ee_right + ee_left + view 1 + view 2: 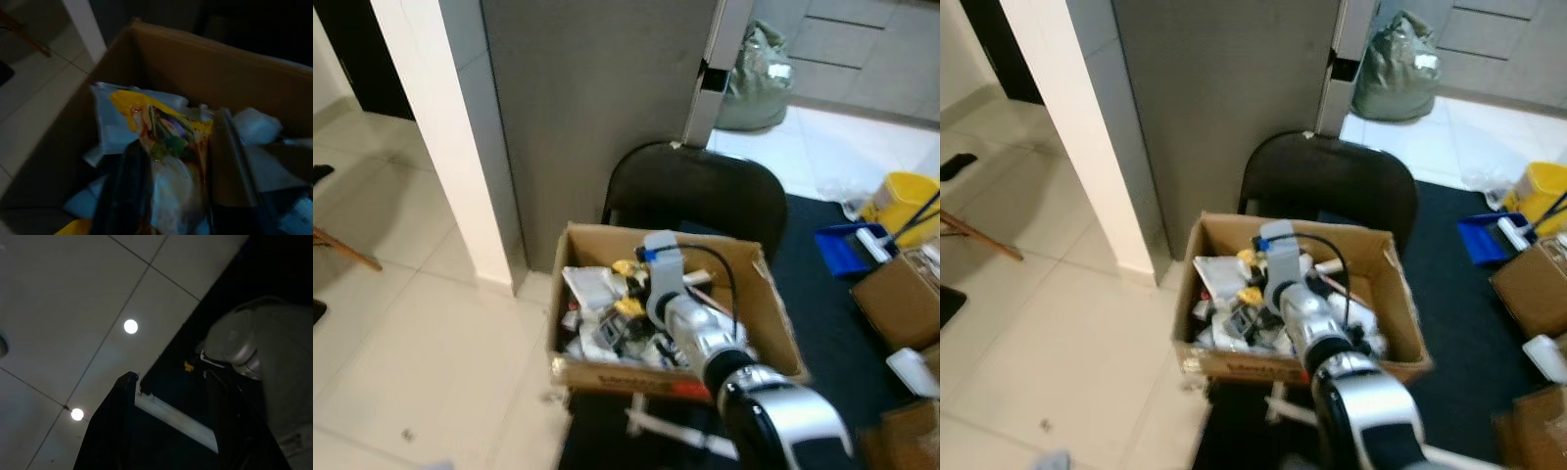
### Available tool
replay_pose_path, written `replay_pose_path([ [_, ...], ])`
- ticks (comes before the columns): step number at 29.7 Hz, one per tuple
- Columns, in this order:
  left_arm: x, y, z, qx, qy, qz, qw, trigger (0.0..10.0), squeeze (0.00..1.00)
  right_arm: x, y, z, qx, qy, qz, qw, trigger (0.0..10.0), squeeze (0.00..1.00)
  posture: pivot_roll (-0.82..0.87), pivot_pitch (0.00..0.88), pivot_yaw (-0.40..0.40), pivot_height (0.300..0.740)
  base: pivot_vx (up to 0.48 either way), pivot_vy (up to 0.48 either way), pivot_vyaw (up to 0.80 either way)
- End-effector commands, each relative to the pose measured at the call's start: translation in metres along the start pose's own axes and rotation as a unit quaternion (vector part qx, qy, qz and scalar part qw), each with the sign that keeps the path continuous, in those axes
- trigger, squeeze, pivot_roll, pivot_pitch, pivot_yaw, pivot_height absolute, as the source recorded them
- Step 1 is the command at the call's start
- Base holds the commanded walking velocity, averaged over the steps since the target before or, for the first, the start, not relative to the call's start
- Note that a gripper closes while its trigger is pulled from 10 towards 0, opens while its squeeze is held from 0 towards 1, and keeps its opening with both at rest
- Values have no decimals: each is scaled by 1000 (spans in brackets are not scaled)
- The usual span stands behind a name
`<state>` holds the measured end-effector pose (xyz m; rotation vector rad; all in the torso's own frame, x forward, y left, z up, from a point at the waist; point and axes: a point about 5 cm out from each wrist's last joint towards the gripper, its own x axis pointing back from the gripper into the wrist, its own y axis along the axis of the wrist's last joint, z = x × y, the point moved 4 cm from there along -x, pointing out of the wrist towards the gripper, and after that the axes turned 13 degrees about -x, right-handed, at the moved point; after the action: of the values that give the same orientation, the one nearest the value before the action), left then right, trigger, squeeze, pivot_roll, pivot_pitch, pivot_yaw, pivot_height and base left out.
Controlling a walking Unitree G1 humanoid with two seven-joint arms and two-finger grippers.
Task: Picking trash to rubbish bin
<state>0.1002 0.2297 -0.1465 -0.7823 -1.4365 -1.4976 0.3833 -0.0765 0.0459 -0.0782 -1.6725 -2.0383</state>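
The right gripper (166,196) had its two black fingers open around a crumpled yellow and white plastic wrapper (166,142), inside the open brown cardboard box (754,264) of mixed trash before a black chair (705,191). The left gripper (171,426) hung released over pale floor tiles (73,308).

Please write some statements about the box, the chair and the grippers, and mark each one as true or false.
1. The right gripper is over the cardboard box. True.
2. The box is empty. False: it holds mixed trash, among it a yellow printed wrapper.
3. The wrapper lies between the right gripper's fingers. True, by the right wrist view.
4. A black chair stands behind the box. True.
5. The yellow bucket stands to the robot's left. False: it is at the right, by the blue dustpan.
6. The left gripper is inside the box. False: its view shows pale floor tiles and a dark mat.
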Motion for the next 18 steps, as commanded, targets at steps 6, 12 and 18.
replay_pose_path([
  [6, 2, -12, 1, -2, -3, 22, 1000, 10000, 0, 1, -4, -3, -11, -5, 1, 1000, 10000, 1000, 142, 43, -23, 740, 0, 0, 0],
  [12, 2, -12, 1, -7, -3, 23, 1000, 10000, 0, 2, -5, -4, -14, -9, 0, 1000, 10000, 1000, 143, 43, -19, 740, 0, 0, 0],
  [18, 2, -13, 2, -12, -2, 25, 1000, 10000, 0, 1, -2, 15, -129, 76, -2, 989, 10000, 902, 141, 45, -13, 740, 0, 0, 0],
])
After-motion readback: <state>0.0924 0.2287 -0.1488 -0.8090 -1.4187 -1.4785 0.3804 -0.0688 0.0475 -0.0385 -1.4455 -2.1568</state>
